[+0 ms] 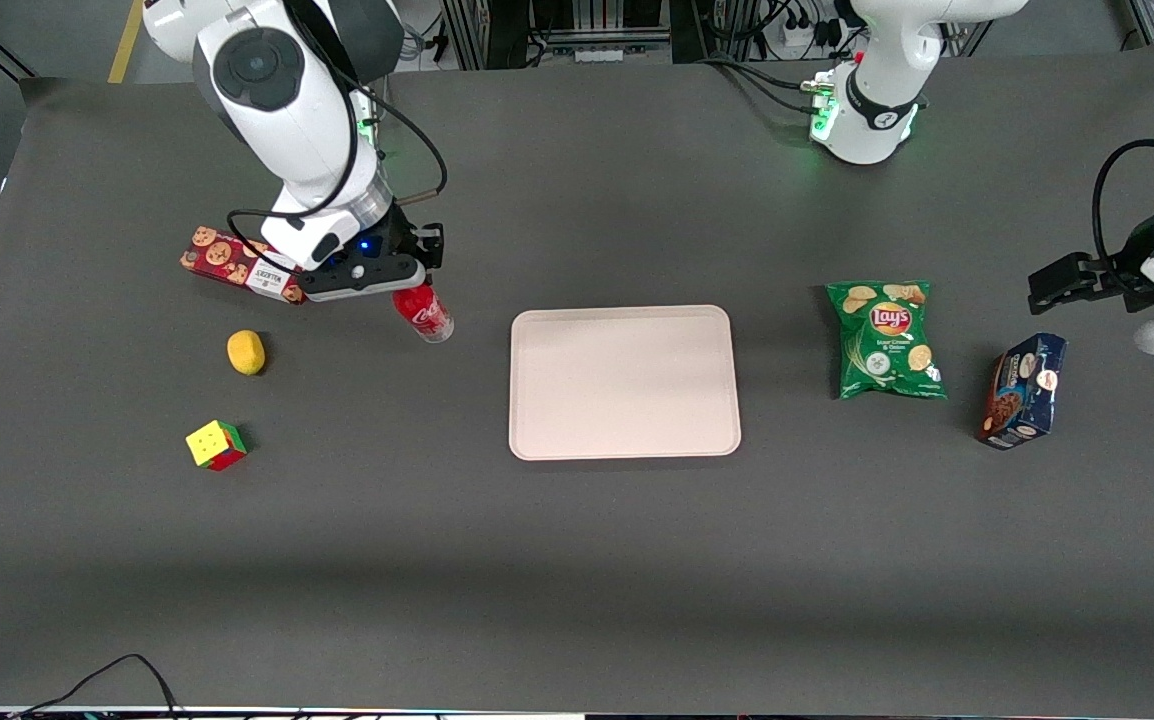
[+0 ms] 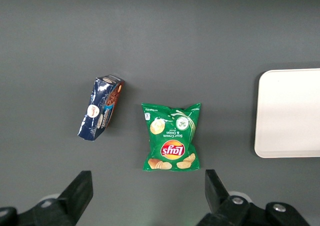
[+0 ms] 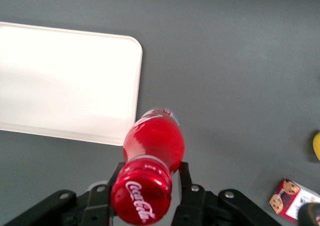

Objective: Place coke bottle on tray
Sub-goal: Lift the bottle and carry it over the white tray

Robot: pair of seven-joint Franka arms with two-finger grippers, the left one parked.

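The gripper (image 1: 405,283) is clamped on the neck of the coke bottle (image 1: 424,313), just under its red cap, and holds it tilted above the table (image 1: 577,560), beside the tray (image 1: 625,382) toward the working arm's end. Its black fingers (image 3: 186,186) are visible on both sides of the bottle's round glossy red body, and the white script logo shows only partly from the front. The tray is flat, smooth, pale pinkish-beige plastic with rounded corners and a low raised rim; the wrist camera cuts it off. The red cookie box (image 1: 227,262) is partly covered by the arm. The matte dark table also carries a lemon (image 1: 246,352) and a puzzle cube (image 1: 216,445).
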